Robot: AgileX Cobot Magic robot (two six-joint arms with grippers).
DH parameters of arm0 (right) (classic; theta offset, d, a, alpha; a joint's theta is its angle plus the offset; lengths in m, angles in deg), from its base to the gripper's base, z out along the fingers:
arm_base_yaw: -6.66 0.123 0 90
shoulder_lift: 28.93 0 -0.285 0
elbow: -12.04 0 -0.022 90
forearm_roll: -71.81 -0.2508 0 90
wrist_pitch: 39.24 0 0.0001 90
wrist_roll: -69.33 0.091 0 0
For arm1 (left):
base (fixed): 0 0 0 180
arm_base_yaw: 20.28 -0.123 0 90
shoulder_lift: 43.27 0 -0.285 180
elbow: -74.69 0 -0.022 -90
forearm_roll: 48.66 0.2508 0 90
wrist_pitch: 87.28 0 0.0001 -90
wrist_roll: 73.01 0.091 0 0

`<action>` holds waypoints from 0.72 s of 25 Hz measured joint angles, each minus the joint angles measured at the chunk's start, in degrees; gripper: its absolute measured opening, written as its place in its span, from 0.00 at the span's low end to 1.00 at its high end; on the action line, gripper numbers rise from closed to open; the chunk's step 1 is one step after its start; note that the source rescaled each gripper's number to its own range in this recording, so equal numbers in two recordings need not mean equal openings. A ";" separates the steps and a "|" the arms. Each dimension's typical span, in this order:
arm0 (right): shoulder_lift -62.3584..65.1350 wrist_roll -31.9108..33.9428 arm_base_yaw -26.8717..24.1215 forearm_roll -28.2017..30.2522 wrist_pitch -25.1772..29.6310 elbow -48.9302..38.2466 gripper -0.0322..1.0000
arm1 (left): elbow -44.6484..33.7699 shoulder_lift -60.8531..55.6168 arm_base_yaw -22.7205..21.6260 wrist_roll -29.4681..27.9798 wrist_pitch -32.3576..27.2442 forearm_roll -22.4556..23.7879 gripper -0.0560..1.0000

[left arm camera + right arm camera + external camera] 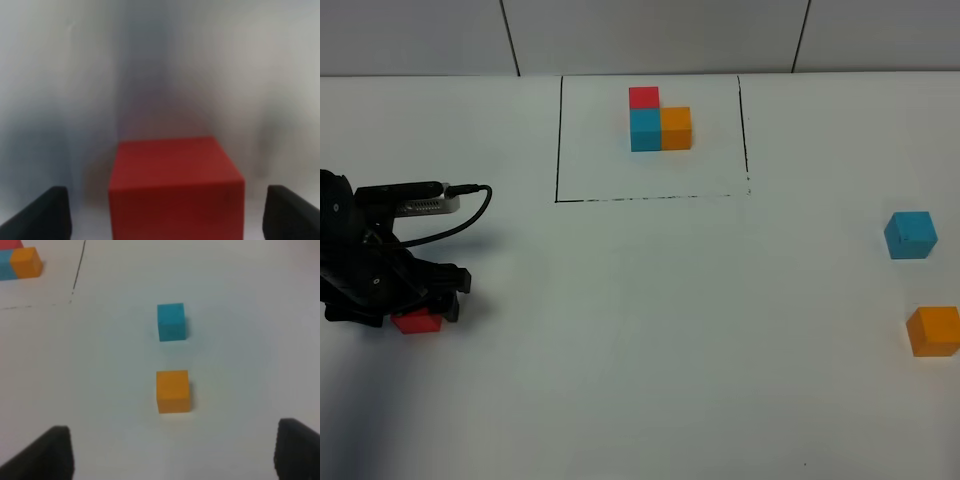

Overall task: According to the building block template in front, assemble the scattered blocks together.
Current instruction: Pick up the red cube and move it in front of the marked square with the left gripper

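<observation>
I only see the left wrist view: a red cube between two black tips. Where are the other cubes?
Observer: A cyan-blue cube and an orange cube sit apart on the right of the high view.
Operator: What should they copy?
Observer: The template at the back: red behind cyan-blue, orange right of cyan-blue, inside a black frame.
Operator: Is the other arm holding anything?
Observer: No, the right fingers are open and empty.
</observation>
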 joint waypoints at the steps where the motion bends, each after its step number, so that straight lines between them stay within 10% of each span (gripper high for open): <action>1: 0.00 0.00 0.00 0.00 0.00 0.00 0.66 | 0.00 0.00 0.00 -0.05 0.00 0.00 0.84; 12: 0.00 0.00 0.00 0.00 0.00 0.00 0.66 | 0.00 0.00 0.00 -0.26 -0.05 0.00 0.68; 18: 0.00 0.00 0.00 0.00 0.00 0.00 0.66 | 0.00 0.00 0.00 -0.26 0.11 0.00 0.19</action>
